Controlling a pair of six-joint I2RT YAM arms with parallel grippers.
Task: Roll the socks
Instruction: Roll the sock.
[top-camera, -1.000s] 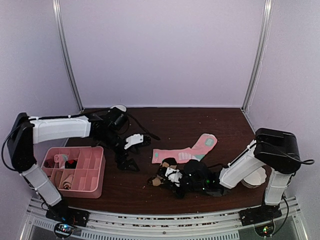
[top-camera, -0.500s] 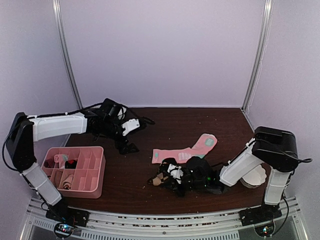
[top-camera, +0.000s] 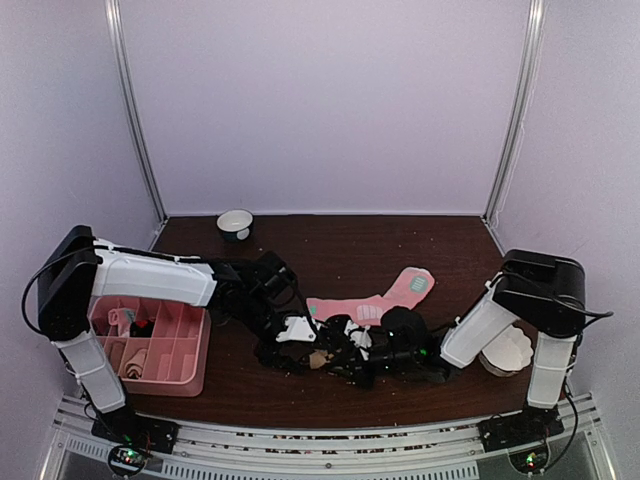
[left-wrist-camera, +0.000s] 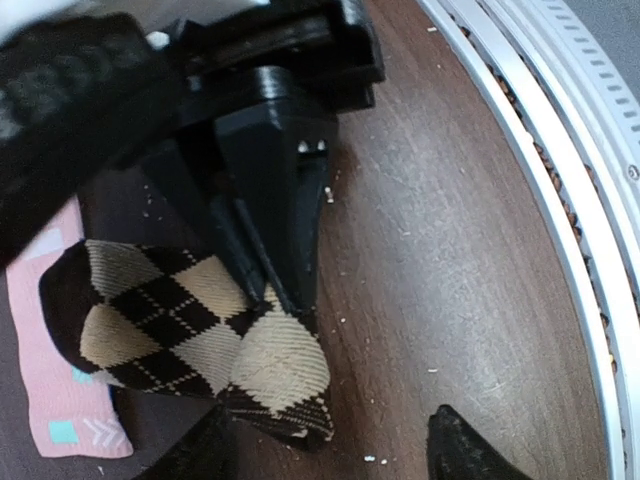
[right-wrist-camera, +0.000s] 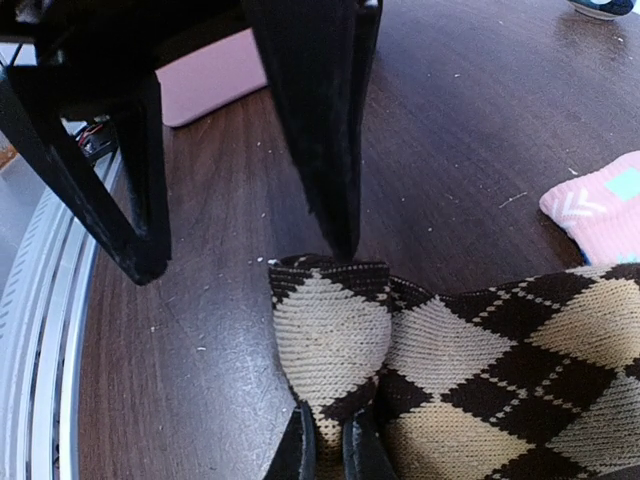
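The argyle sock (top-camera: 322, 358) lies bunched at the front middle of the table. My right gripper (top-camera: 345, 352) is shut on a fold of it; in the right wrist view the fingers (right-wrist-camera: 330, 445) pinch the tan-and-brown cloth (right-wrist-camera: 340, 330). My left gripper (top-camera: 292, 340) is open, its fingers (right-wrist-camera: 320, 130) straddling the sock's end. In the left wrist view the open gripper (left-wrist-camera: 335, 450) hovers just off the sock's edge (left-wrist-camera: 190, 340), and two fingertips show at the bottom. The pink sock (top-camera: 372, 300) lies flat just behind.
A pink divided tray (top-camera: 195, 345) holding rolled socks stands front left. A small bowl (top-camera: 235, 222) sits at the back. A white object (top-camera: 510, 350) lies by the right arm's base. The table's metal front rail (left-wrist-camera: 560, 200) is close.
My left arm has moved a short way to the front middle of the table and now stands open over the argyle sock. The bowl is uncovered. The right gripper still holds the sock.
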